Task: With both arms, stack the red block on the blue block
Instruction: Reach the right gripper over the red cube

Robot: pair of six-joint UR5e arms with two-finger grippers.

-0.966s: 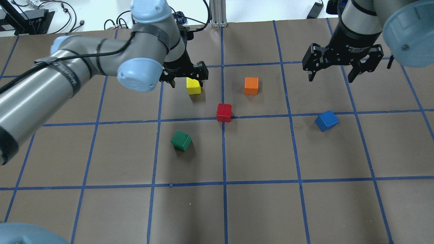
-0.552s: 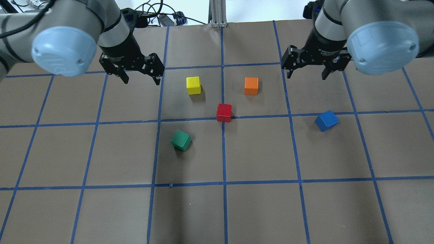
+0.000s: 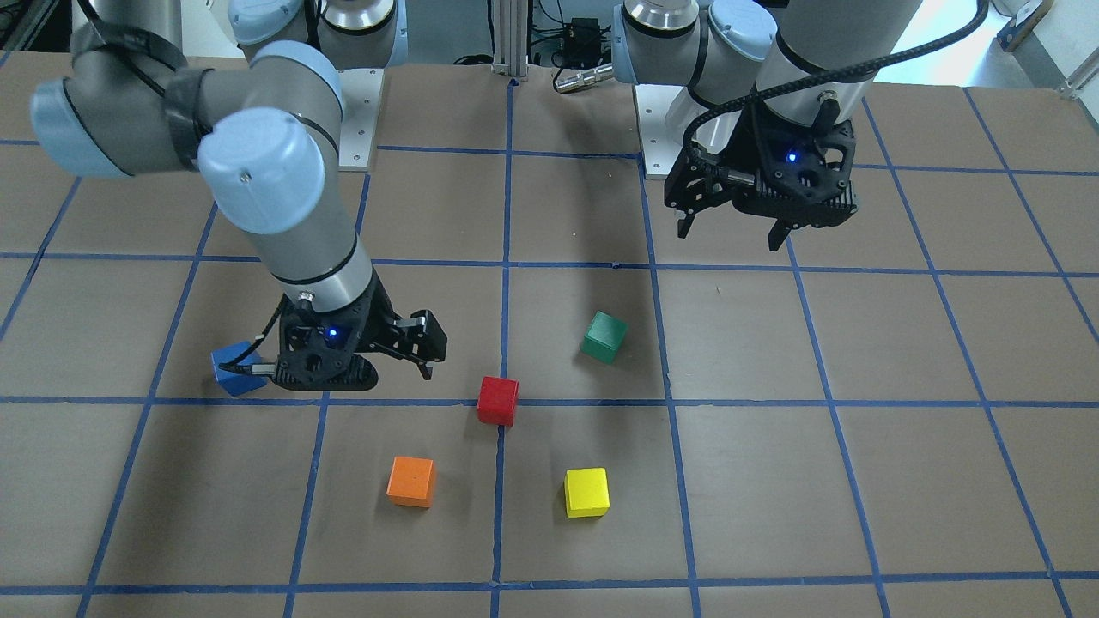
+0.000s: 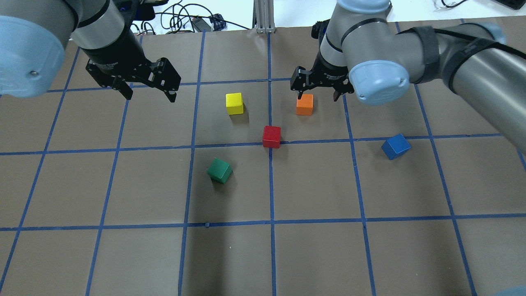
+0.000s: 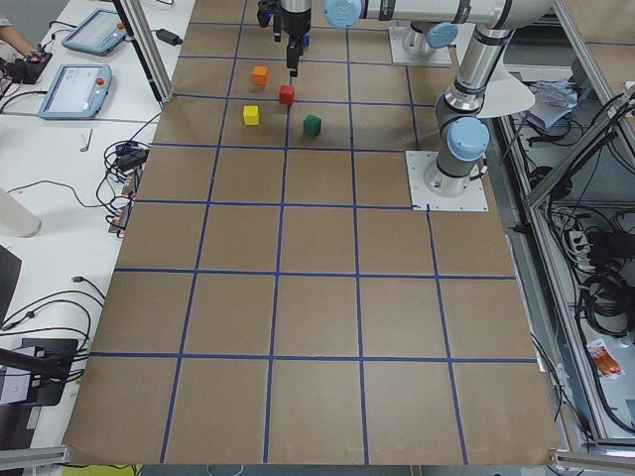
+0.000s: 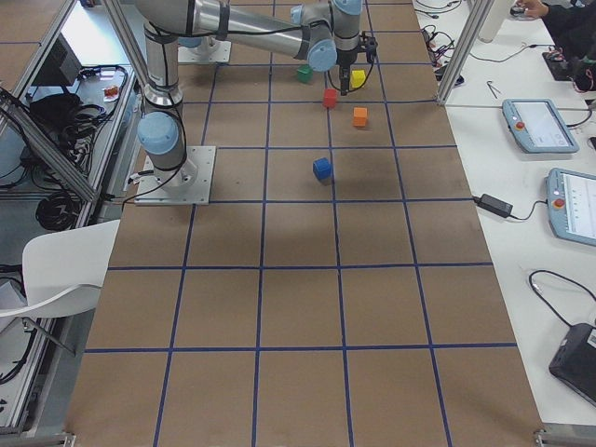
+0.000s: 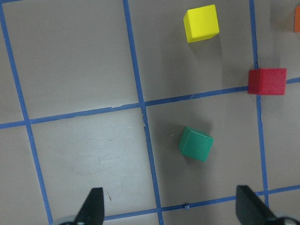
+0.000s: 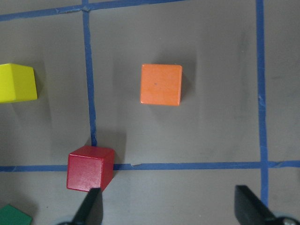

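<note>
The right gripper (image 4: 318, 98) is held spread near the orange block (image 4: 304, 104) — which could be grabbed instead of the nearer red block (image 4: 271, 136).

Seen from the operators' side, the blue block (image 3: 232, 373) is partly masked by the right end effector (image 3: 391, 352) and its cable. The right wrist camera crops the green block (image 8: 14, 218) at the frame's lower left corner and the yellow block (image 8: 18, 83) at its left edge. The left wrist camera cuts the orange block (image 7: 297, 19) to a sliver and shows the left end effector (image 7: 171, 208) by its fingertips alone. In both end-on views the fingers are too small to read.
</note>
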